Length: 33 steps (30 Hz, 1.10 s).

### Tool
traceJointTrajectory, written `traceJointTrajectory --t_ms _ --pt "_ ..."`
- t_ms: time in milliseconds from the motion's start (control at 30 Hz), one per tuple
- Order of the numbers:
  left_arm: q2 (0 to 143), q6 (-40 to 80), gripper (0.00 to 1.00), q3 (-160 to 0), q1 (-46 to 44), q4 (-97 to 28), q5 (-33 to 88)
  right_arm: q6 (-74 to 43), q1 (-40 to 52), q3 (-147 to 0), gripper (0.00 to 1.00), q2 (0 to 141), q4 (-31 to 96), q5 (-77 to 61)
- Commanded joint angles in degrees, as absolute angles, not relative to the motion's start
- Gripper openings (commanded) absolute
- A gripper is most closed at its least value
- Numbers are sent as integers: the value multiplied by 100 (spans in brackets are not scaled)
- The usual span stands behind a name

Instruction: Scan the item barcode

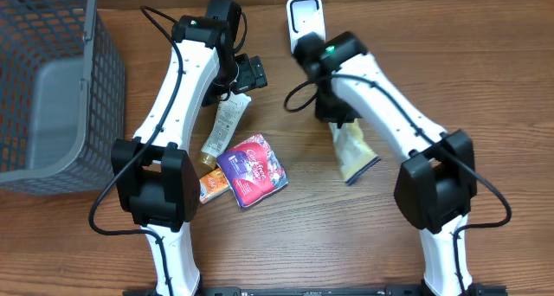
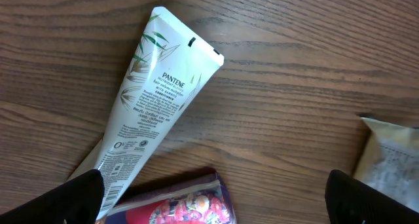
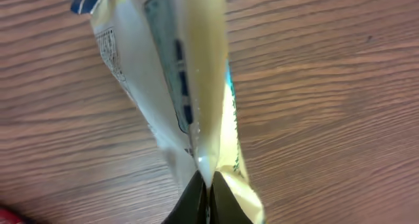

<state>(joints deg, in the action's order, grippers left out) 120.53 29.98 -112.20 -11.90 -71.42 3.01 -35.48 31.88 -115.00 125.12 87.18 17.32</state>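
Note:
My right gripper [image 1: 336, 116] is shut on the top edge of a pale yellow packet [image 1: 353, 153], which hangs toward the table. In the right wrist view the black fingertips [image 3: 196, 201] pinch the packet's seam [image 3: 196, 86]; I can make out no barcode on it. A white scanner [image 1: 305, 19] stands at the back, just behind the right arm. My left gripper [image 1: 248, 73] is open above a white Pantene tube [image 2: 154, 93] with nothing between its fingers [image 2: 72, 201]. A small barcode shows on the tube near the left finger.
A purple flowered packet [image 1: 252, 169] lies beside the tube, with an orange packet [image 1: 212, 185] at its left. A grey mesh basket [image 1: 52, 97] fills the left side. The yellow packet's corner [image 2: 389, 162] shows at the right of the left wrist view.

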Motion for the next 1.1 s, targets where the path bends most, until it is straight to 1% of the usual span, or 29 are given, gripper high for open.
traceJointTrajectory --t_ms 0,267,400,500,567,767,1000,1033,1067 --pt "12064 2952 100 -11192 -1208 -7170 340 -3785 3321 -11513 4 12464 8796 2003" --pt "12064 2956 100 -11192 -1212 -7157 342 -4097 3785 -11513 4 12464 9035 1994" --pt "12064 2954 100 -11192 -1212 -7157 340 -4097 3942 -11513 4 12464 9041 2349" --pt "12064 2954 100 -11192 -1212 -7168 340 -4099 3903 -11515 4 12464 9264 2902" --pt "12064 2954 100 -11192 -1212 -7179 342 -4322 3789 -11520 4 12464 9671 3321" --pt "12064 2952 100 -11192 -1214 -7183 340 -4152 3127 -11522 4 12451 9712 3494" --pt "12064 2956 100 -11192 -1214 -7146 342 -3548 2143 -11522 4 12451 9710 3417" --pt "12064 2956 100 -11192 -1214 -7133 342 -3548 2018 -11518 6 12451 9697 3181" --pt "12064 2958 100 -11192 -1214 -7124 344 -3548 1949 -11518 15 12451 9671 3020"
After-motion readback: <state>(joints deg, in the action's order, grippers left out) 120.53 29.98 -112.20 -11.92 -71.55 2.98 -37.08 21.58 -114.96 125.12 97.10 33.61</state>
